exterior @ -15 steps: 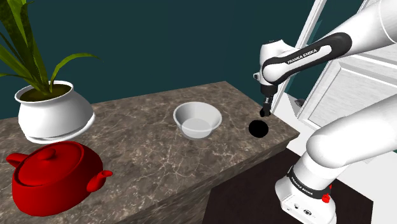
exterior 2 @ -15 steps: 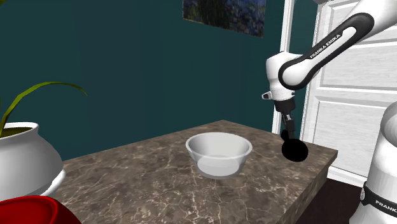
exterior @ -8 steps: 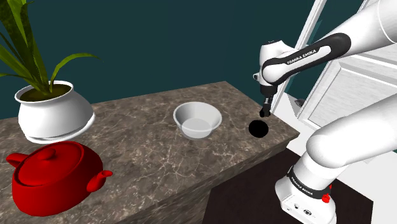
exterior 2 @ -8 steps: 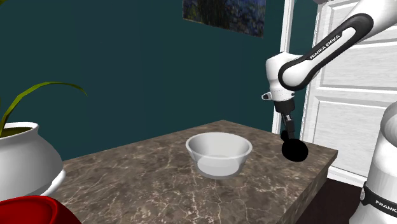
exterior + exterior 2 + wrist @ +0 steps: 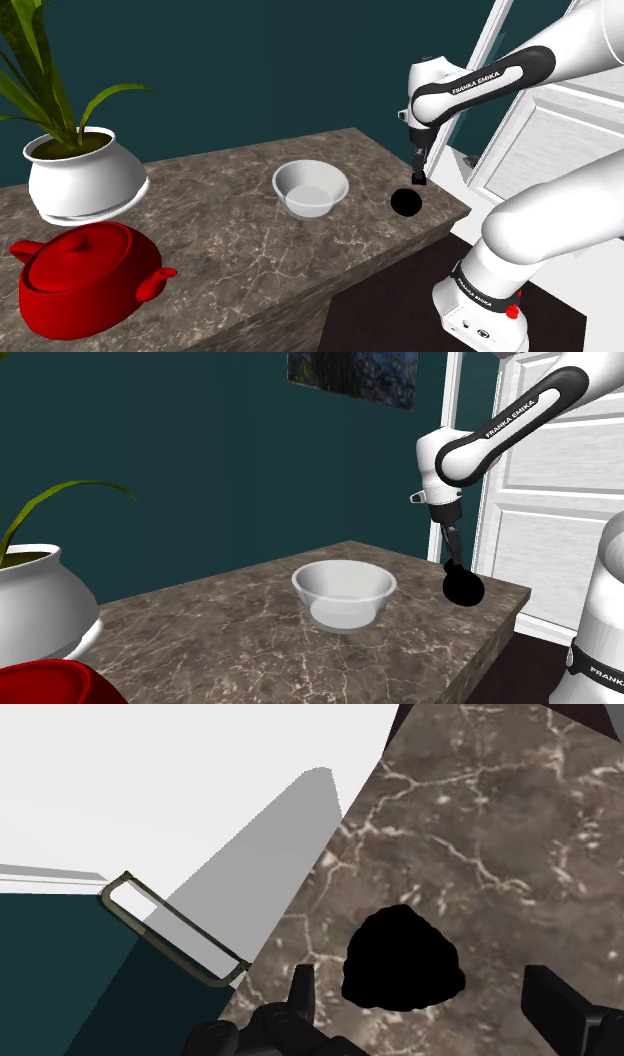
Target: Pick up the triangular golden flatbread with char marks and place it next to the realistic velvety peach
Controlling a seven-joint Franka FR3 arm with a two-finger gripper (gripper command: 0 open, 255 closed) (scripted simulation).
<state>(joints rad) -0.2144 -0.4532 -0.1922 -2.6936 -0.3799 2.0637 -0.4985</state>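
a white bowl [image 5: 311,188] stands near the middle of the brown marbled countertop [image 5: 240,255]. a red lidded pot [image 5: 85,278] sits at the shoulder view's lower left, just in front of a white planter [image 5: 85,180] holding green leaves. a white panelled door [image 5: 560,482] stands beyond the counter's end.

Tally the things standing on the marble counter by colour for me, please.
White: 2, the bowl and the plant pot
Red: 1, the lidded pot
Black: 1, the rounded lump
Total: 4

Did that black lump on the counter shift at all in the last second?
No. The black lump lies where it did, equally far from the white bowl.
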